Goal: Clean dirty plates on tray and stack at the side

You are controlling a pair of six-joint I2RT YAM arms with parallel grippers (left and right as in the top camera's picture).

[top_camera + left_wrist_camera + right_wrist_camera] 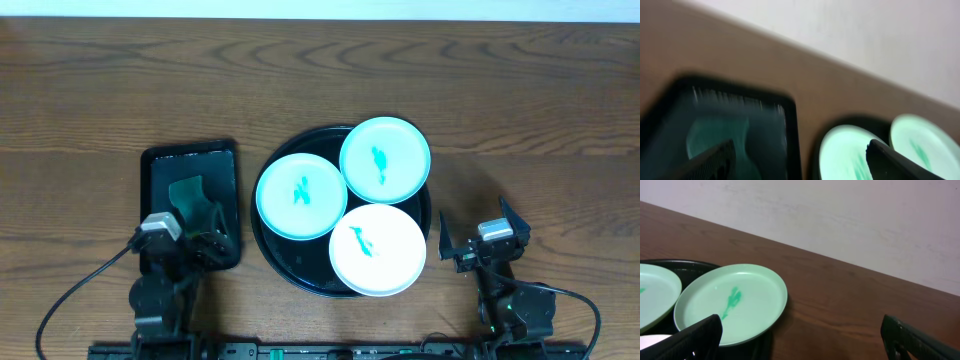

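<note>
Three plates lie on the round black tray (pixel 275 255). One mint-green plate (pixel 301 195) is at the left, one mint-green plate (pixel 385 160) at the back right, and a white plate (pixel 378 250) at the front. Each has a teal smear. My left gripper (pixel 200 232) is open over the small rectangular tray (pixel 190 160), above a green sponge-like piece (pixel 188 192). My right gripper (pixel 485 238) is open and empty over bare table right of the round tray. The right wrist view shows the back mint plate (pixel 732 305). The left wrist view is blurred, with the mint plates at the right.
The small black rectangular tray stands left of the round tray. Brown wooden table (pixel 320 80) stretches behind both trays. A pale wall (pixel 840 220) lies beyond the far edge. Cables run from both arms at the front edge.
</note>
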